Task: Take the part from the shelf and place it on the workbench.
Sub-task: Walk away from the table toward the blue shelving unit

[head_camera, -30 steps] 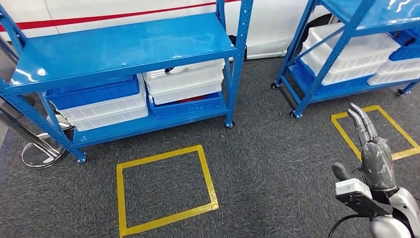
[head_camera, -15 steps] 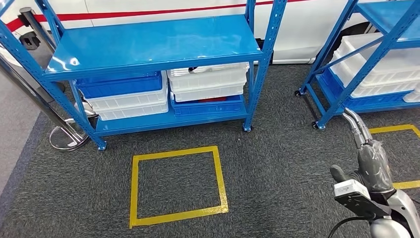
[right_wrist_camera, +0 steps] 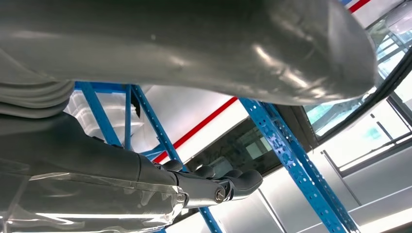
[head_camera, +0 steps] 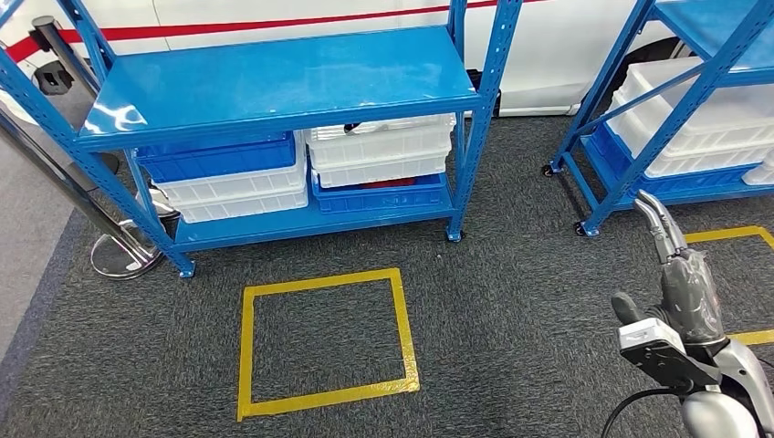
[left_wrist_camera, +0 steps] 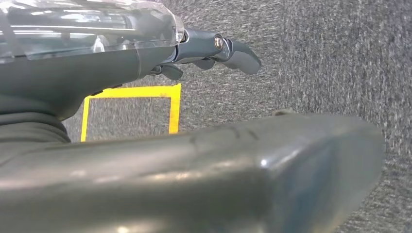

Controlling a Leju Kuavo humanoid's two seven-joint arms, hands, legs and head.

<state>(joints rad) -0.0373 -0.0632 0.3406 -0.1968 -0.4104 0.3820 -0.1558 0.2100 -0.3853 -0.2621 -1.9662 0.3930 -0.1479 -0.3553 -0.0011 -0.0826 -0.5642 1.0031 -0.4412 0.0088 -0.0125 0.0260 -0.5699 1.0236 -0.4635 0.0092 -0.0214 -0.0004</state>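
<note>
The task looks barely begun: the right robot hand (head_camera: 683,274) is raised at the lower right of the head view with its fingers held straight and close together, gripping nothing, and the right wrist view shows the same empty fingers (right_wrist_camera: 228,184) lightly curled in front of blue uprights. The left robot hand (left_wrist_camera: 214,51) hangs over the grey carpet (head_camera: 511,301) near a yellow taped square (left_wrist_camera: 131,114); its fingers are loosely extended with nothing in them, though the thick thumb covers much of that view, so the full lie of the hand is hard to judge. Ahead stands the blue shelf (head_camera: 274,78), its top board bare and glossy, and on its lower board sit stacked bins: blue and white bins (head_camera: 228,173) toward the left end, white bins over a blue one (head_camera: 379,160) toward the right end. The part itself cannot be made out; presumably it lies inside one of those bins, where a dark shape at the rim of the top white bin and something red in the blue one below are too small to name. A second shelf (head_camera: 657,109) with more bins is cut off at the right edge. No counter is visible here. Everything remains: reaching the shelf, finding and grasping the part, carrying it off, and setting it down.
</note>
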